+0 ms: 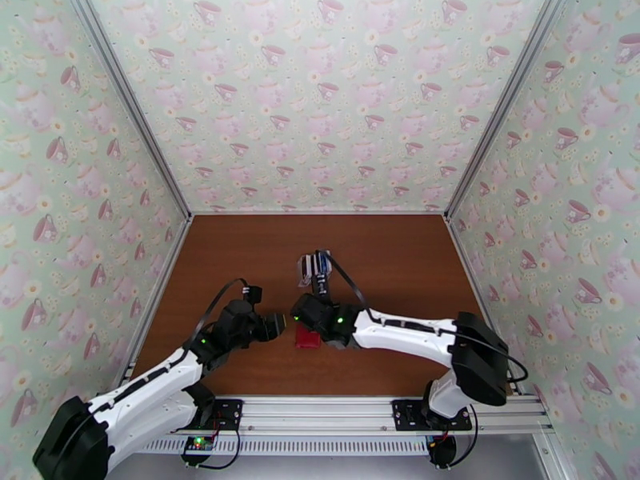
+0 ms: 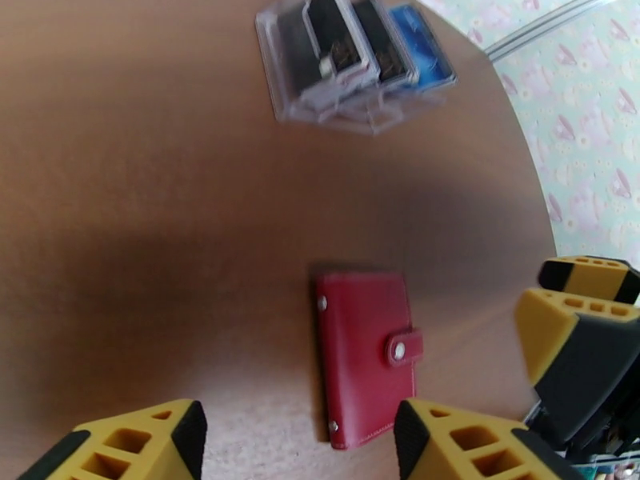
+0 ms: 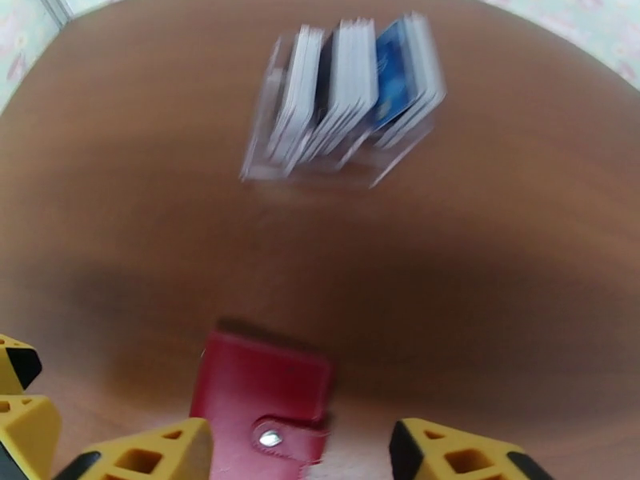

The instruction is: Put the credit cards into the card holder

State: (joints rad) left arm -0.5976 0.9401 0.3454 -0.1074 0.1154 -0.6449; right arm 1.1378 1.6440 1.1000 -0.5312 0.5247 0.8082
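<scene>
- In the top view we are seeing the red card holder (image 1: 306, 338) lying closed on the brown table (image 1: 400, 258). It sits low and just left of centre in the frame, partly tucked under the right gripper (image 1: 302, 318).
- The left gripper (image 1: 280, 326) is hovering just to the left of the card holder, its tip pointing toward the middle of the frame.
- From the left wrist we are looking past two yellow fingers (image 2: 136, 446) standing well apart at the bottom edge, gripping nothing. The card holder is lying at lower centre, its snap tab (image 2: 400, 350) fastened and facing the right of the frame.
- From the right wrist we are again seeing the fingers spread wide at the bottom edge. The tab end of the card holder is reaching into the gap between them, and we cannot tell whether either finger is touching it.
- The credit cards (image 2: 360, 50), black, white and blue, are standing on edge in a clear slotted rack (image 2: 320, 114) at the top of both wrist views, well apart from the card holder.
</scene>
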